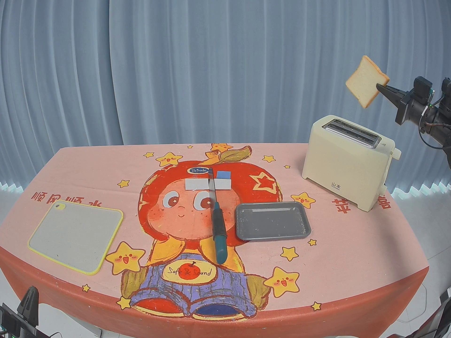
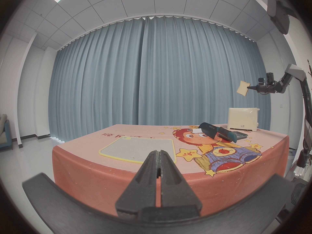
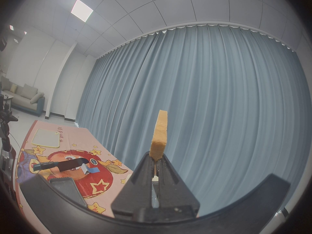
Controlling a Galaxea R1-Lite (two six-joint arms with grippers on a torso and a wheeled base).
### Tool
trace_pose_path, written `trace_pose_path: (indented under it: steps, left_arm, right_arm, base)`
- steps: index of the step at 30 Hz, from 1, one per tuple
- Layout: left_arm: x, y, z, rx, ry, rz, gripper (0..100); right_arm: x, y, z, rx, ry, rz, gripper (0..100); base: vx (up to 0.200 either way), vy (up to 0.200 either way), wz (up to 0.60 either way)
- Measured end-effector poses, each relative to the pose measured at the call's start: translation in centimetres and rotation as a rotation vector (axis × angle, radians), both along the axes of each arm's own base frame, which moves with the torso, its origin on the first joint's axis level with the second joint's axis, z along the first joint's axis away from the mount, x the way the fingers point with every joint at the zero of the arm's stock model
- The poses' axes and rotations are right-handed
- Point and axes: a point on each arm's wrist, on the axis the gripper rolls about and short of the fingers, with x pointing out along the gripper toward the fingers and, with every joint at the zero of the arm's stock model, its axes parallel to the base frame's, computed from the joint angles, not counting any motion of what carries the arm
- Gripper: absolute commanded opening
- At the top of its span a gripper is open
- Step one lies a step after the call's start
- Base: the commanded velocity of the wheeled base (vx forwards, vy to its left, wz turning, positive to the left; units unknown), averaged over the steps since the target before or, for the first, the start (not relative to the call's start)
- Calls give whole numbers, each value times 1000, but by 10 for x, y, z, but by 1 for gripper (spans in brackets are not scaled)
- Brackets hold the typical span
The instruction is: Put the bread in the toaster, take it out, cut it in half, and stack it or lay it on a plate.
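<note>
As jaws pinch it, square bread [image 1: 367,81] seems spongy.

Bread slice [image 1: 366,81] tilted in air above cream toaster [image 1: 345,165] — knife [image 1: 217,212] beside grey tray [image 1: 272,221].

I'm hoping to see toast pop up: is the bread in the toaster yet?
Out. The right gripper holds the bread in the air above the toaster.
</note>
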Motion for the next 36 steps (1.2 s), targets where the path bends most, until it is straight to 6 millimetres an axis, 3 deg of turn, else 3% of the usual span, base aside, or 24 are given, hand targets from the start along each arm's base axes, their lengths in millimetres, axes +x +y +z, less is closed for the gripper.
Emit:
trace_pose_path:
  steps: [8, 15, 25, 36]
  left_arm:
    - [0, 0, 0, 0, 0, -1, 0]
    - [0, 0, 0, 0, 0, -1, 0]
    - [0, 0, 0, 0, 0, 0, 0]
    - [0, 0, 0, 0, 0, 0, 0]
  right_arm:
    - [28, -7, -15, -1, 28, 0, 0]
    - [38, -16, -37, -57, 57, 5, 0]
    - [37, -19, -60, -95, 107, 8, 0]
    - [28, -16, -66, -92, 133, 28, 0]
  base:
    - [0, 0, 0]
    - [0, 0, 0]
    - [0, 0, 0]
    - [0, 0, 0]
